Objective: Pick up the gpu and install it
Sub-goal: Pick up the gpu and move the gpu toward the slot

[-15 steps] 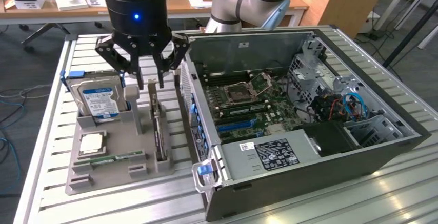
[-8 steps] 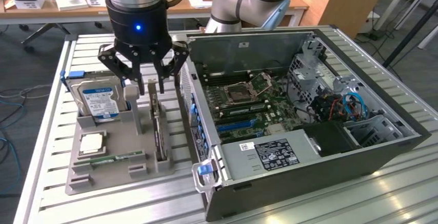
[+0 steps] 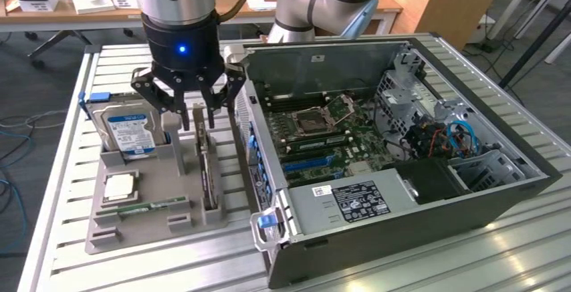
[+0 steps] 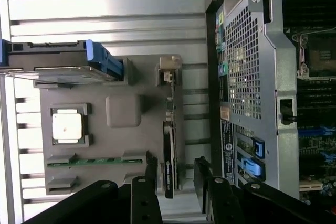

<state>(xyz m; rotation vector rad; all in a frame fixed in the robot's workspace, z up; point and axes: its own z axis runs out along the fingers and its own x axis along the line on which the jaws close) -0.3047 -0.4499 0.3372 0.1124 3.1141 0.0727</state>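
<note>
From the exterior view, the gripper (image 3: 198,101) hangs over the grey holder (image 3: 134,228) on the bench (image 3: 63,192), at nine o'clock from the open computer case (image 3: 384,152). Its fingers (image 3: 230,98) are part open and hold nothing. The gpu (image 3: 208,172) stands on edge in a slot there, so its top edge is offered up for a pinch. From the wrist view, one finger sits on each side of that thin edge, with a gap either way.

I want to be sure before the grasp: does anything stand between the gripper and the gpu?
Nothing visible does. The gripper hangs open just above the gpu, which stands on edge in the grey holder, a finger to each side of it.
</note>
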